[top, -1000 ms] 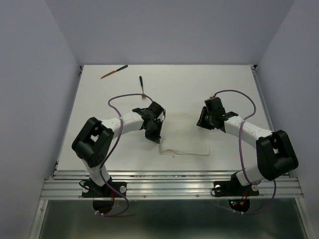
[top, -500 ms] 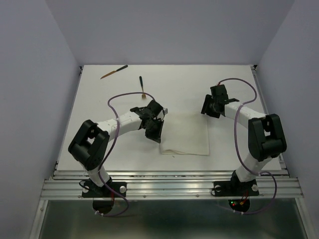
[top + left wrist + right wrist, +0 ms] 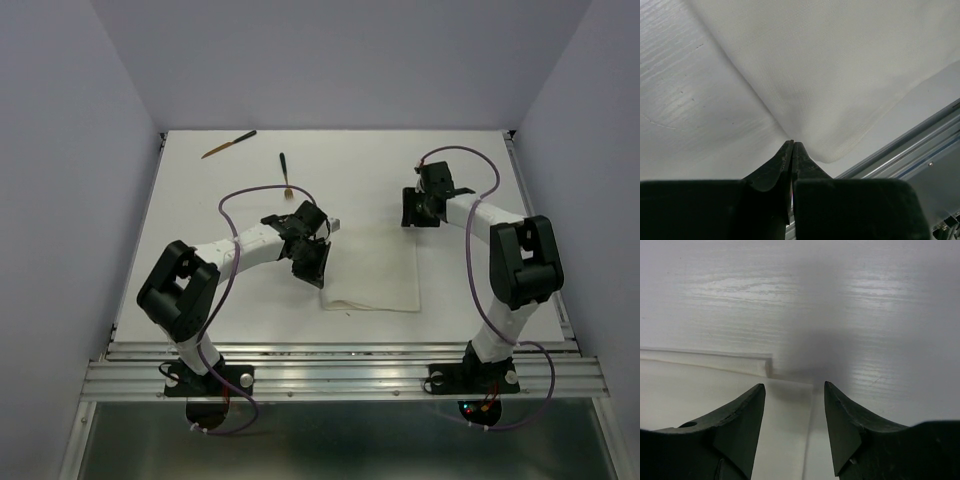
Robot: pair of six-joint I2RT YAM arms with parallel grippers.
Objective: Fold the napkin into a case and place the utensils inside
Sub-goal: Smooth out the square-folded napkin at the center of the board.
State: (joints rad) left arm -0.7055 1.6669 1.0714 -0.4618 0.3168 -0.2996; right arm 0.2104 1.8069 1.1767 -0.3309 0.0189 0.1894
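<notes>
The white napkin lies folded on the table between the two arms. My left gripper is shut on the napkin's left edge; in the left wrist view the cloth rises in a crease into the closed fingertips. My right gripper hovers open over the napkin's far right corner, with nothing between its fingers. That corner and its stacked layers lie flat below. Two brown utensils rest at the far left: one by the back edge, the other closer to the left arm.
Purple cables loop over both arms. A metal rail runs along the table's near edge, also seen in the left wrist view. Grey walls enclose the white table on three sides.
My right gripper has opened and moved toward the far side, to above the napkin's far right corner. The left gripper has stayed shut on the napkin's left edge.
</notes>
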